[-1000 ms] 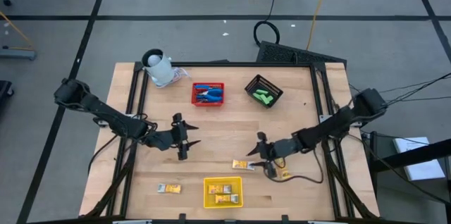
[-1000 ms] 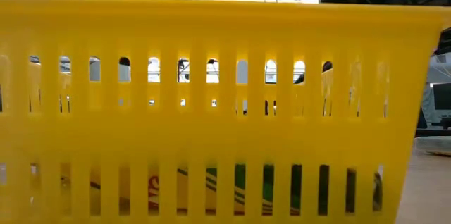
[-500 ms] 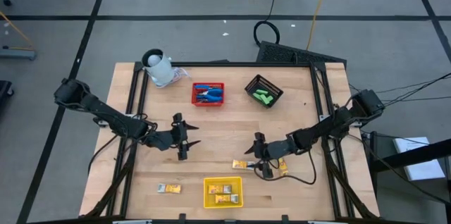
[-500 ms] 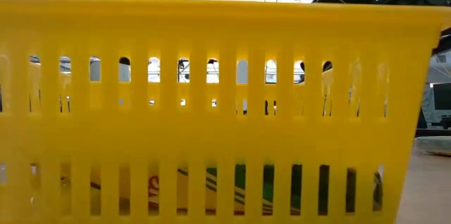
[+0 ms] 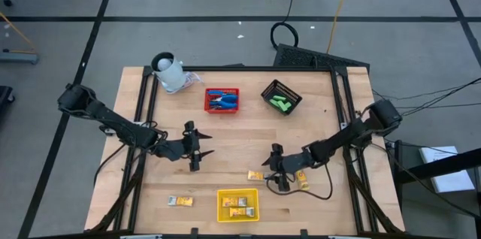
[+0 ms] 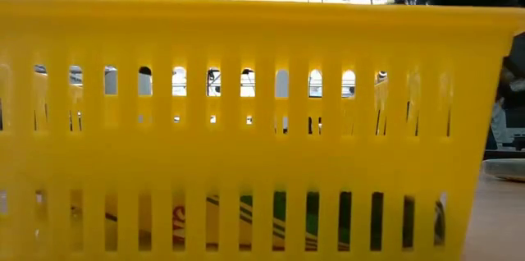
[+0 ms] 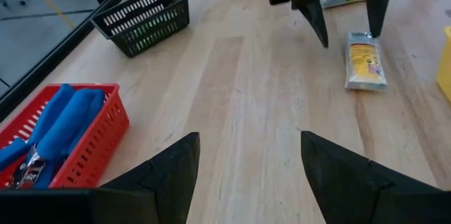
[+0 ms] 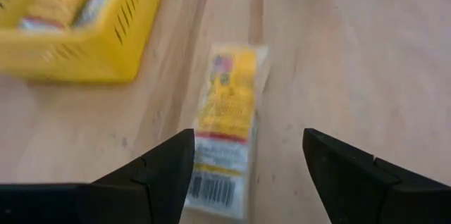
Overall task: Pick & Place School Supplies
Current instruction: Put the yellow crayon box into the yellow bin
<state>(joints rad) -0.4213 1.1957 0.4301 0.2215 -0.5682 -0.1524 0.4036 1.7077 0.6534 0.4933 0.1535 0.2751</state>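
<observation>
A yellow-orange packet (image 8: pixel 224 129) lies flat on the wooden table just ahead of my right gripper (image 8: pixel 248 138), which is open and hovers low over it (image 5: pixel 276 167); the right wrist view shows those fingers (image 7: pixel 317 27) above the packet (image 7: pixel 365 58). A second packet (image 5: pixel 301 182) lies under the right arm, a third (image 5: pixel 180 201) at the near left. My left gripper (image 5: pixel 197 151) stands open and holds nothing, left of centre. The blue-handled tools (image 5: pixel 220 101) lie in the red basket, the green blocks (image 5: pixel 281 104) in the black basket.
A yellow basket (image 5: pixel 238 194) holding packets stands at the near edge and fills the low view (image 6: pixel 246 146). The red basket (image 7: pixel 91 146) and the black basket (image 7: pixel 144 16) stand at the far side. A white object (image 5: pixel 170 74) sits at the far left corner.
My right gripper has sunk toward the table and shifted a little toward the table's left edge, closing in on the packet ahead of it. The packet has stayed where it was.
</observation>
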